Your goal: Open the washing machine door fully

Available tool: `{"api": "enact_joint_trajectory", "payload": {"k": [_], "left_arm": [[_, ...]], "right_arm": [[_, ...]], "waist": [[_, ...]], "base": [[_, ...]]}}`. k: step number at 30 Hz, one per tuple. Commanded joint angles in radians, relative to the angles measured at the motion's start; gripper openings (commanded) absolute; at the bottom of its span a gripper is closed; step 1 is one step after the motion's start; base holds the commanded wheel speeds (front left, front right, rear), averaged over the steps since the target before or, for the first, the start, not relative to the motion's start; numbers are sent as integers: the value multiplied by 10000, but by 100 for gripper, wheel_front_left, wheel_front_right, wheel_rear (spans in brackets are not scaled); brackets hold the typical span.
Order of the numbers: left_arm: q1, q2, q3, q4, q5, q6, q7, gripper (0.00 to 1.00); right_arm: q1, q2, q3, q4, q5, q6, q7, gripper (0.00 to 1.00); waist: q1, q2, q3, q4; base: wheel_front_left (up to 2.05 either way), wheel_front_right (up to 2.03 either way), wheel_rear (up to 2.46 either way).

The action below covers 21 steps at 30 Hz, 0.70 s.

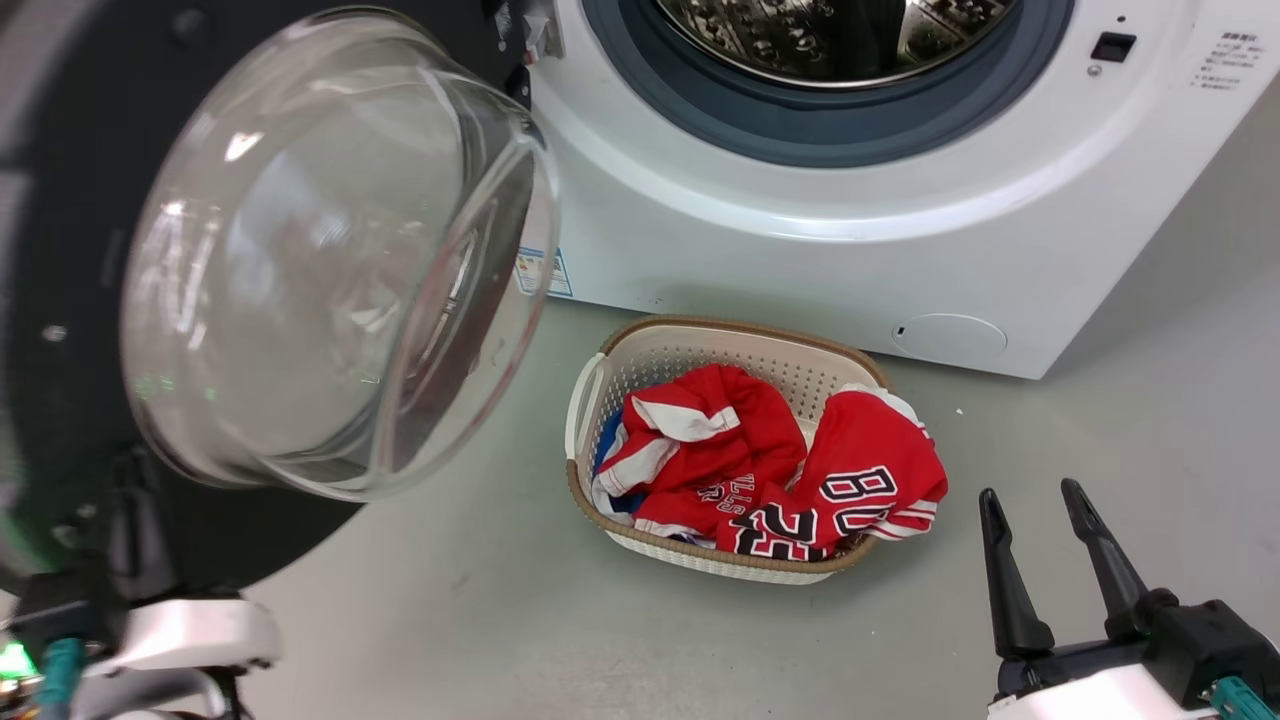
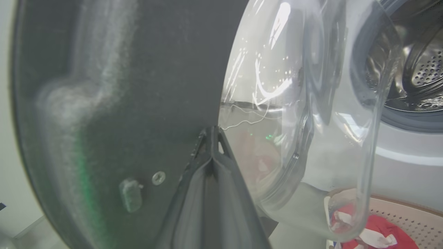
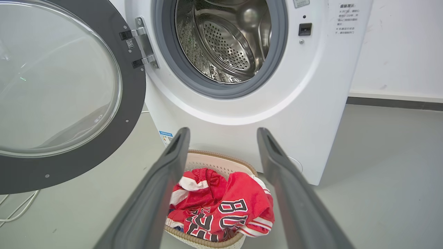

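Black washing machine door: stands wide open.
Our left gripper: jaws together, tips at the door.
Our right gripper: jaws apart.

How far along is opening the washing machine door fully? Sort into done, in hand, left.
Done: the washing machine door stands swung clear of the steel drum. In hand: the left tool, shut, tips at the door's inner face. Left: perhaps a last push wider; the right tool hangs open, idle.

Washing machine door open; basket nearby
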Motion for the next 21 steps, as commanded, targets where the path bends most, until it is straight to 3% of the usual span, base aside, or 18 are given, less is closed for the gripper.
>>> {"api": "enact_joint_trajectory", "payload": {"k": [1, 21], "left_arm": [[-185, 143, 349, 52, -47, 43, 22, 0], [-1990, 653, 2815, 1895, -72, -869, 24, 0]], "right_arm": [[-167, 25, -8, -46, -50, -2, -21, 100], [-671, 26, -34, -114, -349, -2, -21, 100]], "waist": [[-1, 0, 66, -54], [-1, 0, 865, -351]], "base": [[0, 0, 0], [0, 0, 0]]}}
